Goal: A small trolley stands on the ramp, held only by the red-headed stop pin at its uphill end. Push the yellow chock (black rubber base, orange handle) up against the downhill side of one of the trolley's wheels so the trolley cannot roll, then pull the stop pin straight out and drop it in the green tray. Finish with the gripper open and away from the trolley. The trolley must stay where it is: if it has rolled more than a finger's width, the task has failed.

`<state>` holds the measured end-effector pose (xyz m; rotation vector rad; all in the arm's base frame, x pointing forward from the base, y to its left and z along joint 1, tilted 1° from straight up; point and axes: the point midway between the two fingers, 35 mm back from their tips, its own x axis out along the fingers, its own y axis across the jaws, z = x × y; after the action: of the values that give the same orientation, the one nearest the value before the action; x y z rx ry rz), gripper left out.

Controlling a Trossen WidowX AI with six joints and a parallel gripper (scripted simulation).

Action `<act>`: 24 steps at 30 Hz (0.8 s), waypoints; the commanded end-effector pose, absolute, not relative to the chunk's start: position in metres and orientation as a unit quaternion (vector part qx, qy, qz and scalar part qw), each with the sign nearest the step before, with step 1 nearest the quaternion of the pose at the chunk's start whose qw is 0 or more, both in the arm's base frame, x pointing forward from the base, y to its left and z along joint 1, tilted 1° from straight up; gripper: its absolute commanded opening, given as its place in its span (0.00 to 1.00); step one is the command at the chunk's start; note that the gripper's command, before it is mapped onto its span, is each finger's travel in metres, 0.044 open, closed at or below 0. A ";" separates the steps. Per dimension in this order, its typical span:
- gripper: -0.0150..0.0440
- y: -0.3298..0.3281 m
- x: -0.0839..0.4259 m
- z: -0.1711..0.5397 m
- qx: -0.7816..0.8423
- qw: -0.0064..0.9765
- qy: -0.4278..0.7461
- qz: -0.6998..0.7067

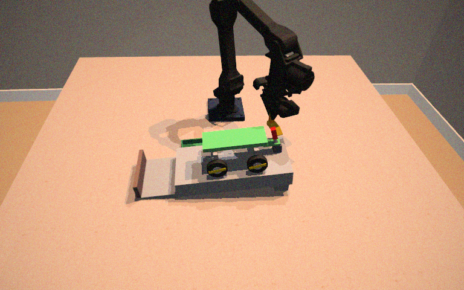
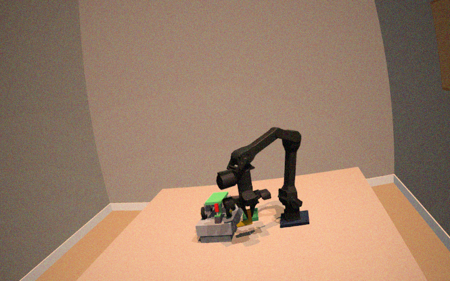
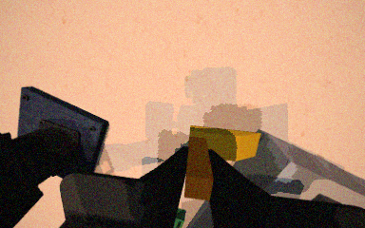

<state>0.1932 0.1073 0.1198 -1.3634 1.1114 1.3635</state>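
Black claw (image 1: 271,118) (image 2: 249,212) (image 3: 197,153): pinched the orange handle of the yellow wedge-shaped chock (image 1: 276,127) (image 2: 246,222) (image 3: 228,143), off the ramp. Top view, from claw: red-headed stop pin (image 1: 273,133) (image 2: 216,208) at six o'clock, upright in its mount; flat-topped green trolley (image 1: 234,138) (image 2: 216,198) at eight, on the grey sloping ramp (image 1: 232,182) (image 2: 214,229); green tray (image 1: 191,141) (image 2: 255,214) (image 3: 179,218) partly hidden behind.

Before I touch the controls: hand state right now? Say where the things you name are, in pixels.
Hand (image 1: 272,118) (image 2: 249,213) (image 3: 197,153): closed on the chock (image 1: 273,125) (image 2: 244,223) (image 3: 247,144), gripping it by its orange handle (image 3: 200,176).
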 end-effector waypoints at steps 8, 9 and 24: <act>0.25 0.109 0.194 0.157 -0.550 0.446 0.442 0.551; 0.25 0.109 0.194 0.161 -0.550 0.446 0.442 0.551; 0.25 0.112 0.195 0.192 -0.550 0.446 0.442 0.551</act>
<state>0.1945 0.1105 0.1920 -1.3708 1.0873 1.3575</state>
